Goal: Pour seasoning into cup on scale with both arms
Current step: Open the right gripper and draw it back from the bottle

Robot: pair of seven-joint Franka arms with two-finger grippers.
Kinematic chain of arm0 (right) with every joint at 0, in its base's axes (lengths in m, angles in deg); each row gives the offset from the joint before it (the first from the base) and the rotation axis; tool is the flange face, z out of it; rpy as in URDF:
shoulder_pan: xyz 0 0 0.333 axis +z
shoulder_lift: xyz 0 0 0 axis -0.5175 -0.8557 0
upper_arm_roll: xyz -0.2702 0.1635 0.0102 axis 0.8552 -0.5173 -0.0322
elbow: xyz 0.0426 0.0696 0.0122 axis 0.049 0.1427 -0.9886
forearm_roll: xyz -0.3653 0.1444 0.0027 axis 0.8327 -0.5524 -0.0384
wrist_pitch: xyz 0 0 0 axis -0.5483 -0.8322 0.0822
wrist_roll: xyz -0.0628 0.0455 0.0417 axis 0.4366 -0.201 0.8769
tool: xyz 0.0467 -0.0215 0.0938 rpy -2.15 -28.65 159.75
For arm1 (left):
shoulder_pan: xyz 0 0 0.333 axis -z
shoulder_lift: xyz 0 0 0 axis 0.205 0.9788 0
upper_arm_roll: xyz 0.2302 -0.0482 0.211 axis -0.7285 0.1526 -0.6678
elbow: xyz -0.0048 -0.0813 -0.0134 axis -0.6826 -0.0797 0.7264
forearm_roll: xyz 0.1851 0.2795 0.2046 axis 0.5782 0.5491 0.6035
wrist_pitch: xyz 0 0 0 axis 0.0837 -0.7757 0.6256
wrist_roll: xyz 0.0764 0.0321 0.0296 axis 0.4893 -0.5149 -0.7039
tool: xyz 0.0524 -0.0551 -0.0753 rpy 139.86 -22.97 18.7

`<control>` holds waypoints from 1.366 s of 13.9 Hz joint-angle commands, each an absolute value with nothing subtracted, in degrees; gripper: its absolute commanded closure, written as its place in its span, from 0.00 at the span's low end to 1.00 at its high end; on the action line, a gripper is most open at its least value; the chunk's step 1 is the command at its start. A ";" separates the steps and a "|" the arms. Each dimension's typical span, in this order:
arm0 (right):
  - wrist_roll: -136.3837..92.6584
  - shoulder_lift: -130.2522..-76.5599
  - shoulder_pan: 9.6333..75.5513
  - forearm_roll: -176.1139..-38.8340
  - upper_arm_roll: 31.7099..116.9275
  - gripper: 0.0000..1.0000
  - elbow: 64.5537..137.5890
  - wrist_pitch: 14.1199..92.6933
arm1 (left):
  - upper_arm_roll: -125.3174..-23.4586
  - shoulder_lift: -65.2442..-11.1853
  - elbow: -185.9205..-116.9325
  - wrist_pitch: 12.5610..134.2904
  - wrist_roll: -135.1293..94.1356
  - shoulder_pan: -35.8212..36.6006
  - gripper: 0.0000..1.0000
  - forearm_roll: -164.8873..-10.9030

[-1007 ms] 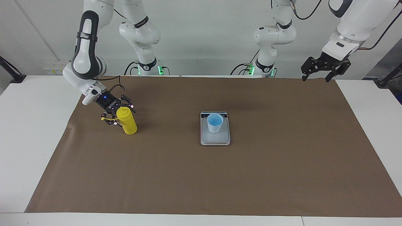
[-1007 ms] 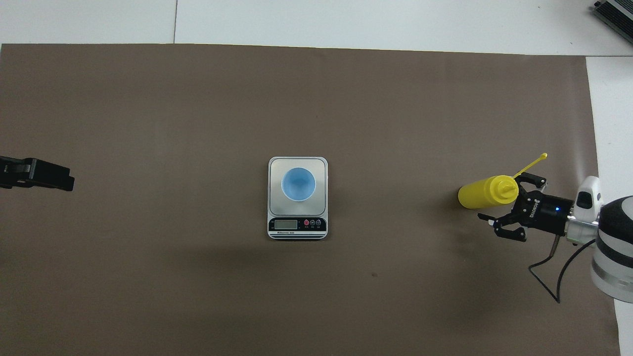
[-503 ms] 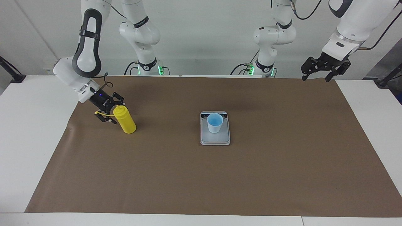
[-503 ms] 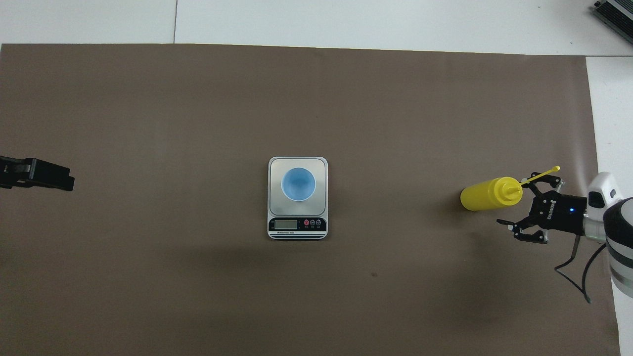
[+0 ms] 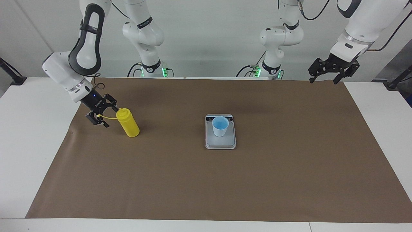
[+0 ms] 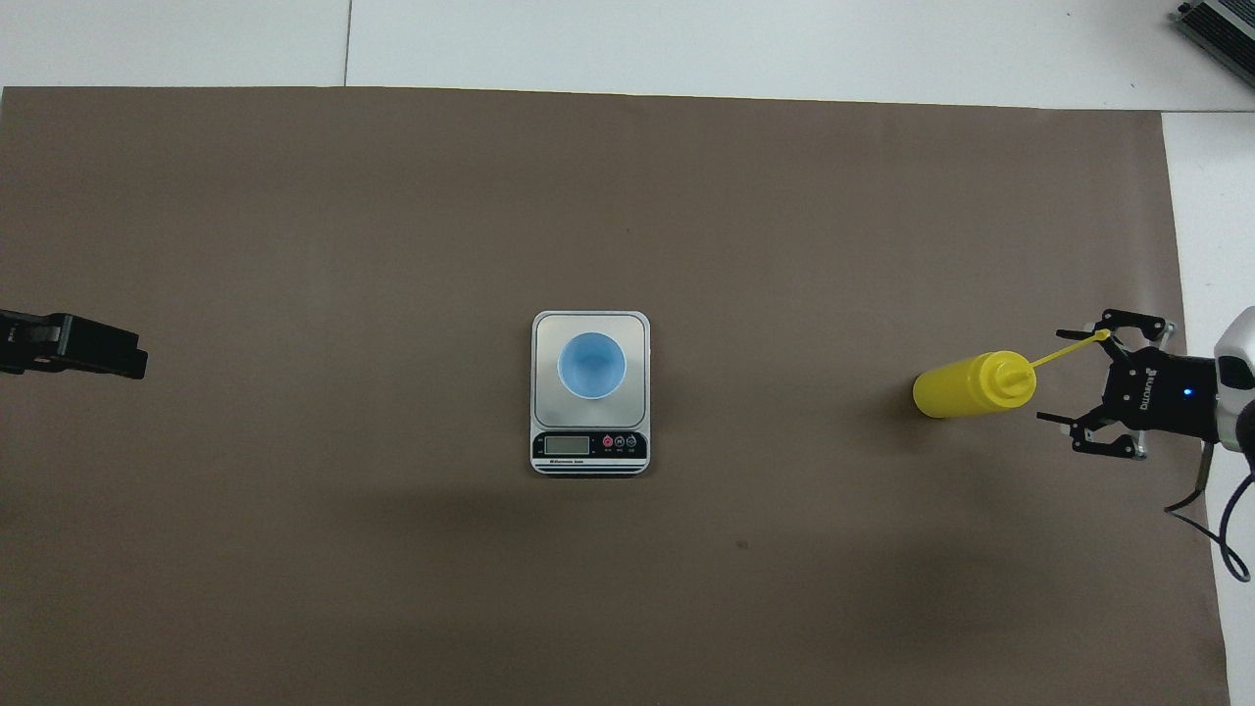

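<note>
White table (image 5: 32, 135), brown mat (image 5: 225, 180), scale (image 5: 220, 143) and seasoning (image 5: 128, 124) on mat

No readable text. White lettering on right gripper (image 6: 1079, 400) body illegible. Scale (image 6: 590, 392) display blank, print under it and button marks illegible.

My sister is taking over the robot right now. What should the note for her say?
Right gripper: jaws open, holding nothing, beside the yellow bottle at the right arm's end of the table.
Left gripper: jaws open, empty, waiting up in the air over the left arm's end of the table.
The bottle stands upright on the brown mat, its little cap hanging out on its tether toward the right gripper.
The blue cup stands on the scale in the middle of the mat.
Done: no seasoning shows in the cup.
Left: grab the bottle, carry it over the cup, pour.
</note>
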State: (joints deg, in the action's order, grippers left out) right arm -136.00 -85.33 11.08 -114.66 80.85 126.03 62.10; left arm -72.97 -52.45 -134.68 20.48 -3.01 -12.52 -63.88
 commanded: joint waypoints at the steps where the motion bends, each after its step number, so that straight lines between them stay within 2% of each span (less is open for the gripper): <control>1: -135.51 -82.97 10.43 -109.34 80.38 0.00 125.47 61.76 | -72.85 -54.16 -136.45 20.56 -3.47 -13.06 0.00 -64.60; 7: -131.48 -81.56 10.34 -96.93 80.46 0.00 120.81 60.53 | -72.85 -54.08 -136.45 20.56 -3.47 -13.06 0.00 -64.60; 12: -117.35 -81.03 11.22 -87.28 79.33 0.00 114.49 53.43 | -72.85 -54.08 -136.45 20.73 -3.38 -13.06 0.00 -64.60; 19: -87.21 -79.81 18.50 -83.12 78.88 0.00 110.26 43.13 | -72.93 -53.81 -135.75 20.12 -2.33 -13.06 0.00 -63.55</control>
State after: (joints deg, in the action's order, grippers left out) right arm -95.28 -80.60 17.27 -84.62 78.97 110.92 45.83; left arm -73.01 -52.45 -134.68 20.48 -2.98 -12.64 -63.86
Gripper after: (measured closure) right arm 0.000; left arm 0.000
